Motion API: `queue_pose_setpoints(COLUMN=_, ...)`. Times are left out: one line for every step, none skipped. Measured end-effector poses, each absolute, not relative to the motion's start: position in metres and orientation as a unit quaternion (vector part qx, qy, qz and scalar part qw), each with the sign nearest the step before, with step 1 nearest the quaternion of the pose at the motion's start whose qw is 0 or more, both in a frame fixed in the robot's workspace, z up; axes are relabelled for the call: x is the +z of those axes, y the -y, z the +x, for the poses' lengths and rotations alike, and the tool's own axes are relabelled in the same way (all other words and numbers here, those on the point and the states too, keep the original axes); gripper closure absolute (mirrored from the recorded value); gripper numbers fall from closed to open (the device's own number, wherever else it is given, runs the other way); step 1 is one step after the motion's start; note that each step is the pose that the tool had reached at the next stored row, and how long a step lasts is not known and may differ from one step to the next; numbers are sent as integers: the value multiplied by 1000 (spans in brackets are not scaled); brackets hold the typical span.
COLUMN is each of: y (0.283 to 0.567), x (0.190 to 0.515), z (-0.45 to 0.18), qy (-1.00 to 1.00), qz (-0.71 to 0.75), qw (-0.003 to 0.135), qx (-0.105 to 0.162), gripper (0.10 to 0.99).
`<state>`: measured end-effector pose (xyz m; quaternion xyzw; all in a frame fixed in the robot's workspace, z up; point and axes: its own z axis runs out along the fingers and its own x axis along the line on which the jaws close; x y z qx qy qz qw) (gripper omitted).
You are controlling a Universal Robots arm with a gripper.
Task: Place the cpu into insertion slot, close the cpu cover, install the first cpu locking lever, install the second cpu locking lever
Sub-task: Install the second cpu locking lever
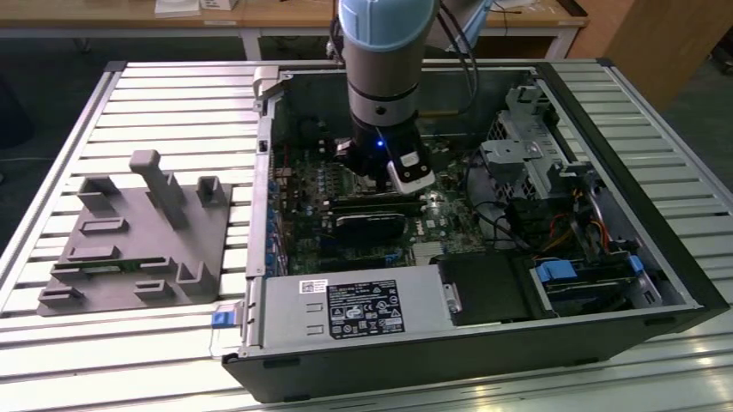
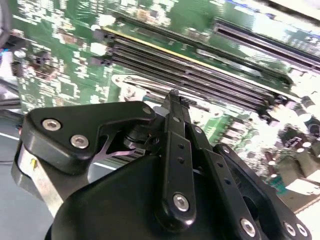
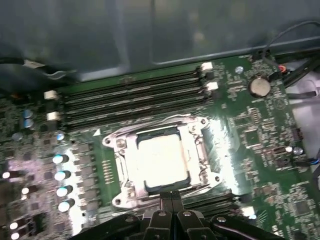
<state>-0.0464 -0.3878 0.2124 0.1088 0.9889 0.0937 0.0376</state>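
Silver-grey cpu (image 3: pixel 161 162) sat seated under the cpu cover (image 3: pixel 197 131), at twelve o'clock from the gripper (image 3: pixel 172 196), whose fingertips were pressed together, holding nothing.

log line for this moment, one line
gripper: shut, empty, at socket edge | cpu: seated in socket | cpu cover: closed over cpu

We take this for a robotics lab or assembly workshop: an open computer case (image 1: pixel 481 283) lies on a slatted aluminium table (image 1: pixel 172 94), beside a grey fixture block (image 1: pixel 137 240), with wooden workbenches (image 1: pixel 137 21) behind.
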Motion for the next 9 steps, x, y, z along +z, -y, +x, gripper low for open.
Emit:
queue_pose_setpoints(y=386, x=212, z=-45, qy=-989, qz=109, qw=37, qx=93, gripper=980)
queue_pose_setpoints(y=383, x=212, z=-43, qy=-989, qz=109, qw=37, qx=93, gripper=980)
queue_pose_setpoints(y=381, x=212, z=-43, qy=-989, qz=109, qw=37, qx=92, gripper=980)
queue_pose_setpoints(y=378, x=212, z=-42, qy=-989, qz=109, qw=37, qx=91, gripper=980)
queue_pose_setpoints(y=375, x=212, z=-42, qy=-989, qz=109, qw=37, qx=89, gripper=980)
queue_pose_setpoints(y=372, x=212, z=-42, qy=-990, qz=109, qw=38, qx=87, gripper=980)
queue_pose_setpoints(y=368, x=212, z=-42, qy=-990, qz=109, qw=38, qx=86, gripper=980)
queue_pose_setpoints(y=364, x=212, z=-42, qy=-990, qz=109, qw=38, qx=85, gripper=980)
queue_pose_setpoints(y=361, x=211, z=-42, qy=-990, qz=109, qw=38, qx=85, gripper=980)
